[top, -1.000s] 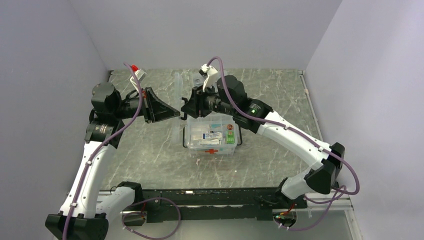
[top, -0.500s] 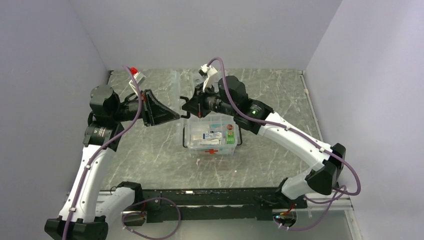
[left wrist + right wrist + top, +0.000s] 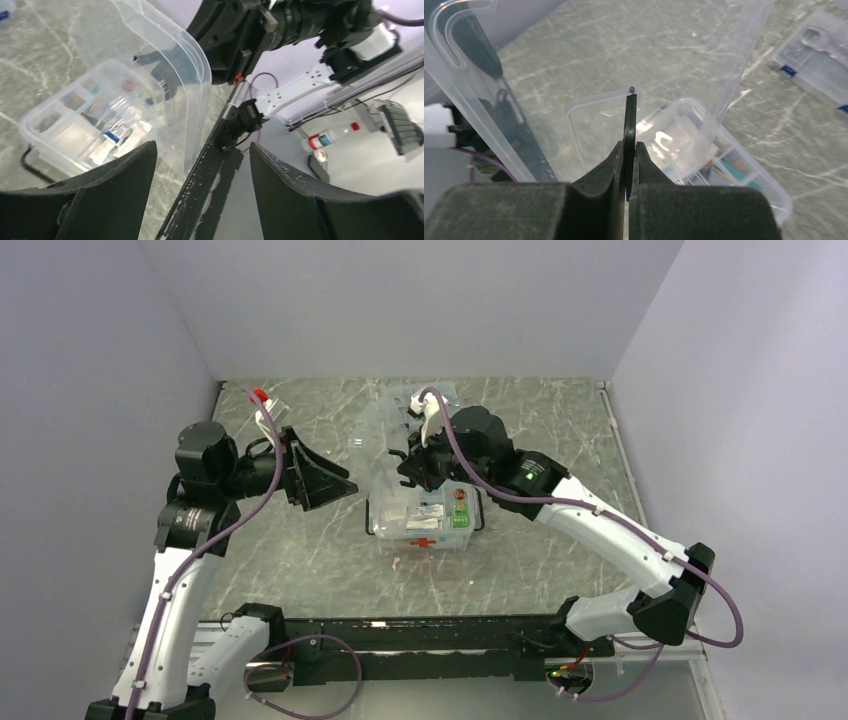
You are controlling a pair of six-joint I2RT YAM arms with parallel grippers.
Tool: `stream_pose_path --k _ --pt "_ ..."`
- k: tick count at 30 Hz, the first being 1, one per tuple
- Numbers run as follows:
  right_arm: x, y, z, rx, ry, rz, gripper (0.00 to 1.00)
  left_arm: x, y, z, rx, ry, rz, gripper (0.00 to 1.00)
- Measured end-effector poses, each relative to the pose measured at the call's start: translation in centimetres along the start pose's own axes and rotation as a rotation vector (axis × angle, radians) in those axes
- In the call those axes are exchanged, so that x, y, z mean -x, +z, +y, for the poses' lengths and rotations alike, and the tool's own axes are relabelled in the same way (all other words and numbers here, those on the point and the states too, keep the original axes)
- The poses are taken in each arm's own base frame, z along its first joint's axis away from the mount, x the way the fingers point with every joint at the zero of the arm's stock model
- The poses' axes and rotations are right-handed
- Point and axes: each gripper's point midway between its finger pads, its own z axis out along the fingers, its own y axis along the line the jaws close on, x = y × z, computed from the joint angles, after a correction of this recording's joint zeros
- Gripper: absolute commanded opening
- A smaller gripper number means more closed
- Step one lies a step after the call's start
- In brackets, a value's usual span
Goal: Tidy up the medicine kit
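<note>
1. Your right gripper has swung toward upper centre, pinching the clear lid by its black handle.
2. Your left gripper is spread wide with nothing in it, left of centre.
3. Medicine box sits mid-frame on the table.

Right fingers pinched tight; left fingers spread wide apart.
</note>
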Motion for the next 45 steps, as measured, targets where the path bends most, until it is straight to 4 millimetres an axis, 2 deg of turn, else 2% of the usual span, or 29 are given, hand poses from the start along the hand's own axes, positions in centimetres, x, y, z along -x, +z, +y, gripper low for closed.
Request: stream_pose_path --k 1,2,3,6,13,18,21,27,36,41,45 --pt "-0.1 -0.3 -0.4 -0.015 -0.02 0.006 0.0 -0.1 -0.2 0.2 0.029 0.008 -0.004 0.77" --pt "-0.3 -0.7 -0.8 -0.03 -0.042 0.013 0.0 -0.2 -0.3 0.4 0.049 0.016 -0.007 0.88" --pt "-0.4 -1.0 -1.1 -0.043 -0.06 0.02 0.0 -0.3 -0.5 0.6 0.074 0.025 -0.012 0.92" --pt "-0.8 -2.2 -2.5 -0.088 -0.136 0.044 0.0 -0.7 -1.4 1.4 0.173 0.058 -0.031 0.95" --pt "-2.2 -3.5 -4.3 -0.123 -0.306 0.134 0.0 -1.7 -3.2 3.3 0.356 0.114 -0.067 0.96" --pt "-3.2 -4.5 -4.9 -0.102 -0.46 0.215 0.0 -4.4 -3.8 6.4 0.455 0.075 -0.033 0.96" --pt "-3.1 -5.0 -5.0 -0.076 -0.552 0.249 0.0 -6.3 -3.9 8.1 0.499 0.036 -0.001 0.96" --pt "-3.0 -5.7 -4.6 0.016 -0.707 0.325 0.0 -9.0 -4.2 10.1 0.544 -0.006 0.036 0.96" --pt "-5.8 -7.3 -4.0 0.147 -0.802 0.469 0.0 -10.6 -5.5 12.4 0.658 0.012 0.014 0.96" --pt "-7.2 -6.6 -4.5 0.164 -0.808 0.54 0.0 -11.5 -6.0 13.9 0.715 0.005 0.011 0.96" --pt "-8.4 -5.6 -5.0 0.172 -0.811 0.588 0.0 -11.2 -6.3 14.2 0.743 0.016 -0.004 0.97"
